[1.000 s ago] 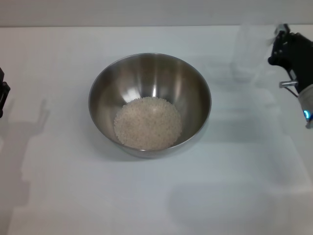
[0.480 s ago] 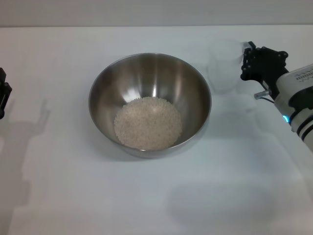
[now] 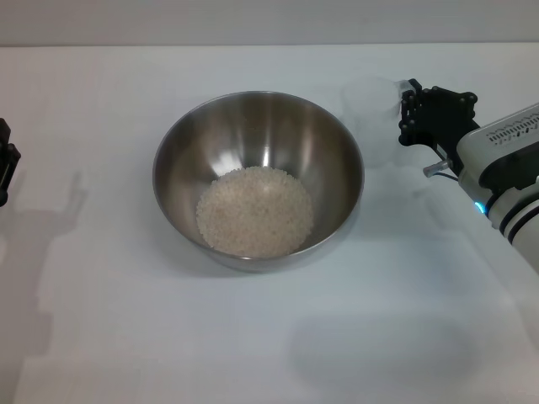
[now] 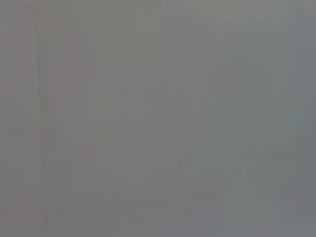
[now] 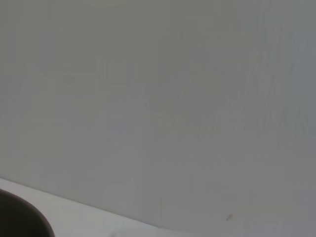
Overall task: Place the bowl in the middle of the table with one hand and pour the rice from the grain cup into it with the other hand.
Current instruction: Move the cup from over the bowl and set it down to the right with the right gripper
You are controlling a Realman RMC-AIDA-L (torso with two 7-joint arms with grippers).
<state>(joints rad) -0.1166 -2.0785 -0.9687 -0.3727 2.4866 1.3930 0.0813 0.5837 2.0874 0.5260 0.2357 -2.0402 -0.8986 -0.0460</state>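
Note:
The steel bowl stands on the white table near its middle. A round heap of pale rice lies in the bottom of the bowl. My right gripper is to the right of the bowl's far rim and is shut on the clear grain cup. The cup stands on the table just beside that rim and looks empty. My left gripper is parked at the left edge of the table. The left wrist view shows only a plain grey surface.
The right wrist view shows the plain white tabletop and a dark curved shape in one corner. The right arm's white forearm reaches in from the right edge.
My right gripper has carried the grain cup leftward, from the far right edge to just beside the bowl's rim. The bowl, the rice and the left arm have not moved.

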